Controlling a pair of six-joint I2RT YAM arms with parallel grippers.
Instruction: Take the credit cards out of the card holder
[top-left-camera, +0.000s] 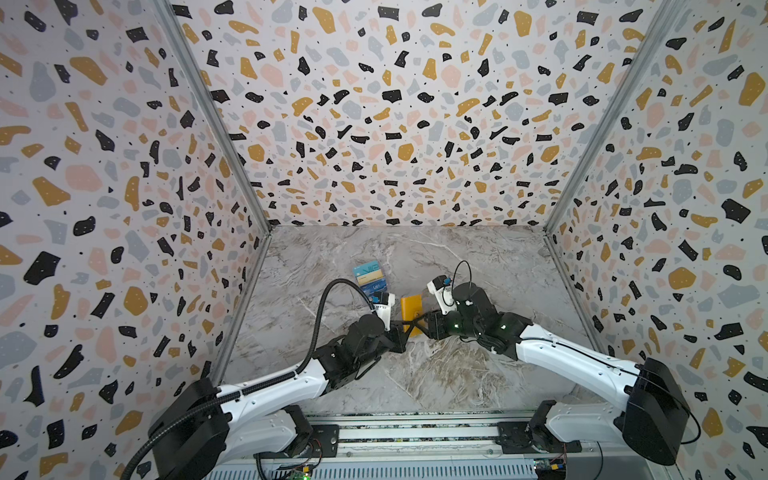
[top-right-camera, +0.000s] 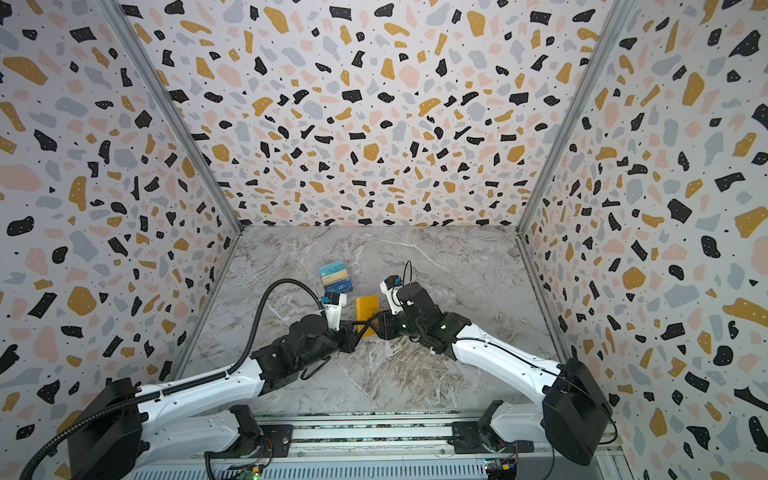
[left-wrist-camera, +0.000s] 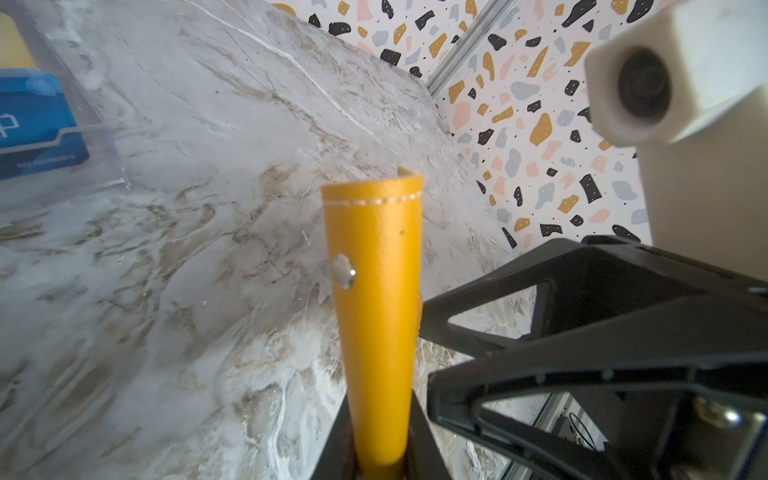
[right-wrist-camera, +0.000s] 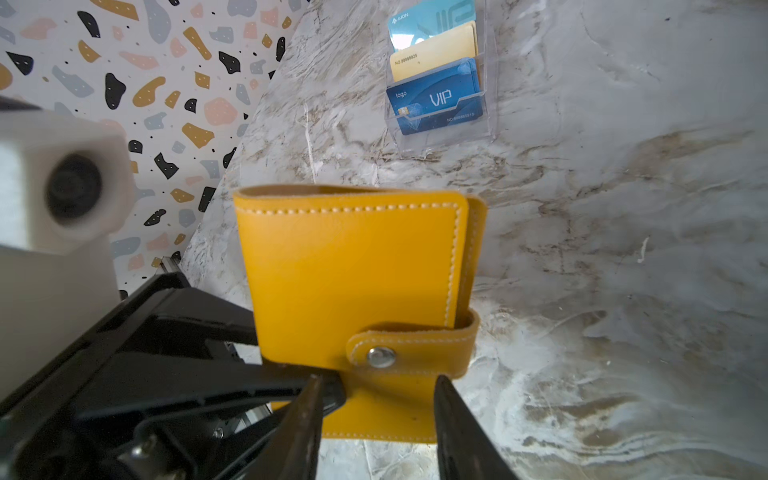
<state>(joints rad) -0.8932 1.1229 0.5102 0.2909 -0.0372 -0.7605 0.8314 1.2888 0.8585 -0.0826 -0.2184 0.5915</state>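
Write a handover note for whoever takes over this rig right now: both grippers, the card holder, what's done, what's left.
Left gripper: shut on the card holder's edge.
Right gripper: open, fingers either side of the snap tab, not gripping.
Teal card, gold card and blue card stand in the clear tiered box.
Done: holder gripped, still snapped shut.
Remaining: unsnap, open it, pull out whatever cards are inside; contents hidden now.

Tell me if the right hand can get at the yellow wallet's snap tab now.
Probably yes. The snap tab faces the right hand, whose open fingers sit right by it with nothing between. The left hand grips the wallet at another edge, clear of the tab.
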